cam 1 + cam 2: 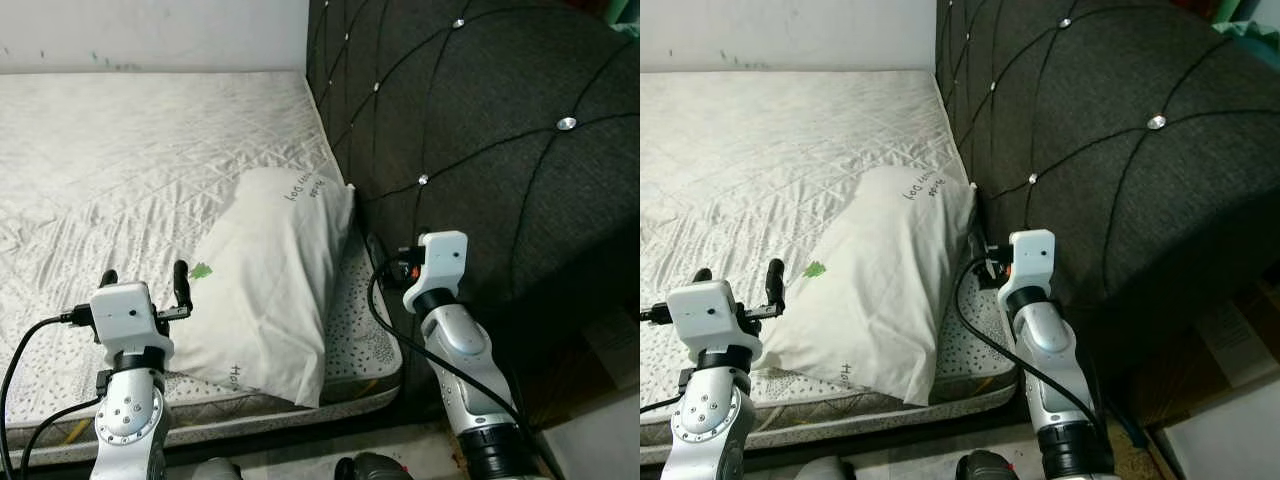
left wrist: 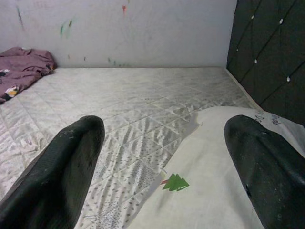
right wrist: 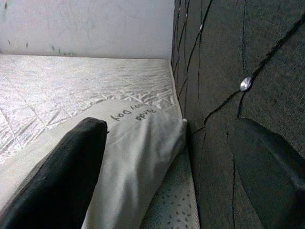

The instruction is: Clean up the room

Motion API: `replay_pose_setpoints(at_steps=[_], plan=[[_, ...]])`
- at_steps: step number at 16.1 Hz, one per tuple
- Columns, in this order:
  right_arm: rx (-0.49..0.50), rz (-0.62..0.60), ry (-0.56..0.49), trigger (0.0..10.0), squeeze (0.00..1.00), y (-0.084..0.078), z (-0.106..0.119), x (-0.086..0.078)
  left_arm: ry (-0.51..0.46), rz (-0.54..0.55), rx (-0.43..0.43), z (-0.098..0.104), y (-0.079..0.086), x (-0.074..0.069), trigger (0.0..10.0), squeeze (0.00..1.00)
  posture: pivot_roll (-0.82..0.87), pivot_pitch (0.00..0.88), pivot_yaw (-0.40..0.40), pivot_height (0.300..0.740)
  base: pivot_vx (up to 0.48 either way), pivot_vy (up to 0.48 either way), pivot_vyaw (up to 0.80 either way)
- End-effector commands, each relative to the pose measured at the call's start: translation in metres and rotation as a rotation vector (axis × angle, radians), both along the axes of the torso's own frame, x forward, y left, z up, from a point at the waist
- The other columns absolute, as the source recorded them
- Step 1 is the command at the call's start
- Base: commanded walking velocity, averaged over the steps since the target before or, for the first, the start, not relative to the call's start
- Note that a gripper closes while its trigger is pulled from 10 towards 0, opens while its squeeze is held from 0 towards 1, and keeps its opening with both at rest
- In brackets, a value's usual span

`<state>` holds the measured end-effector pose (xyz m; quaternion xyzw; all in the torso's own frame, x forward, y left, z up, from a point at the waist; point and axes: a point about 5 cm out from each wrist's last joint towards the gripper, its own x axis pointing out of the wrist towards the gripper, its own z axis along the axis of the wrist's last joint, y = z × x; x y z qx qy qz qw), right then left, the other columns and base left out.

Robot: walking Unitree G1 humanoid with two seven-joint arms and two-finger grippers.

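Against the dark tufted headboard [image 1: 480, 130] a white pillow [image 1: 270, 280] lies slanted on the bare mattress [image 1: 130, 160], its far corner touching the padding. Left tool [image 1: 145, 283], fingers spread, hovers just beside the pillow's near edge; right tool [image 3: 157, 181], also spread, sits between pillow and headboard. Nothing is gripped yet. A purple cloth [image 2: 21, 67] far from the pillow looks still untidied, so most work seems left.
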<state>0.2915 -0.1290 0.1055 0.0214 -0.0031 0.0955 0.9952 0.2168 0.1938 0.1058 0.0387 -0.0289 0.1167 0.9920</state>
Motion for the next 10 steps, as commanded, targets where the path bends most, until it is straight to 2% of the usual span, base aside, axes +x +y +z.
replay_pose_setpoints(at_steps=[1, 6, 10], plan=[[0.01, -0.015, -0.014, 10.0, 0.0, -0.0012, 0.006, -0.0005, -0.004, 0.002, 0.023, 0.0034, 0.0014, 0.0004, 10.0, 0.0, 0.0, 0.063, -0.035, 0.74, 0.0, 0.0, 0.0], [0.017, -0.004, -0.012, 10.0, 0.0, 0.0042, 0.0095, -0.0028, -0.013, -0.008, 0.035, 0.0069, 0.0021, 0.0043, 10.0, 0.0, -0.01, 0.071, -0.025, 0.74, 0.0, 0.0, 0.0], [0.016, 0.009, -0.006, 10.0, 0.0, 0.0039, 0.0103, -0.0028, -0.013, -0.012, 0.041, 0.0073, 0.0, 0.0077, 10.0, 0.0, -0.01, 0.067, -0.029, 0.696, 0.0, 0.0, 0.0]])
